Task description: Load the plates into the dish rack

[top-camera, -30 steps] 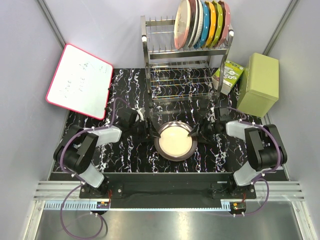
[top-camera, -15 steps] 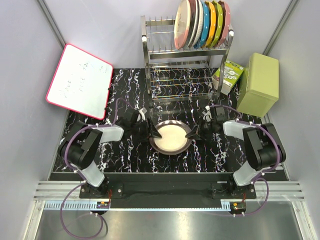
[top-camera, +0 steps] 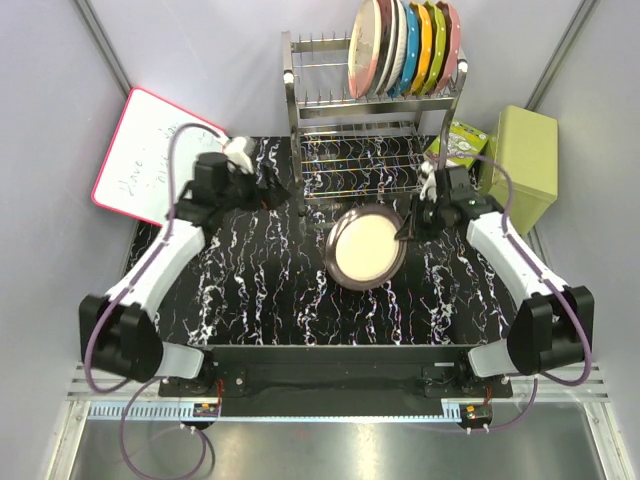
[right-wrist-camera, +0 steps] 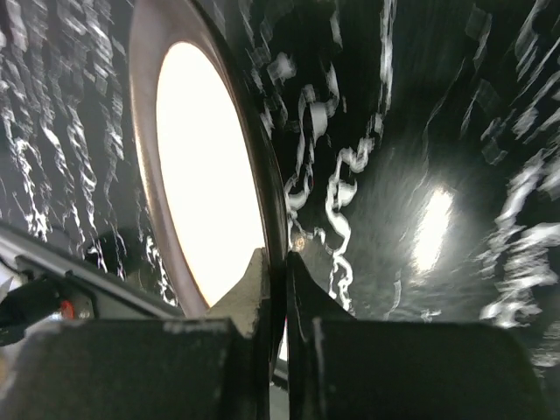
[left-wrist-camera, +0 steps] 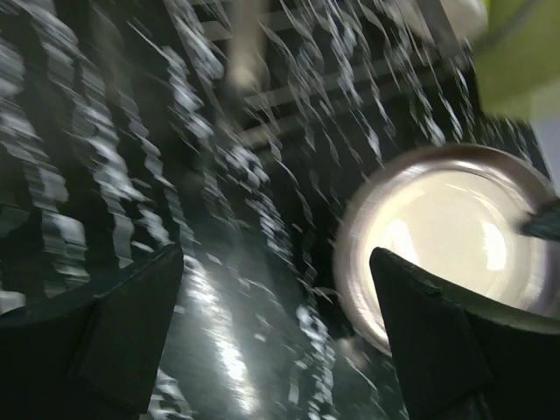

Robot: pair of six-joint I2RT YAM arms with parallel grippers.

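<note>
A cream plate with a dark brown rim hangs tilted above the black marbled table, just in front of the dish rack. My right gripper is shut on the plate's right rim; in the right wrist view the plate is seen at a slant, its rim pinched between the gripper's two fingers. My left gripper stands open and empty off to the plate's left, near the rack's left post. The blurred left wrist view shows the gripper spread wide, with the plate beyond its right finger. Several plates stand upright in the rack's top tier.
A red-framed whiteboard leans at the back left, close behind my left arm. A green box and a small carton stand right of the rack, near my right arm. The rack's lower tier holds nothing.
The right gripper has closed on the plate's rim and lifted it off the table toward the rack. The left gripper has opened wider and swung back left.
</note>
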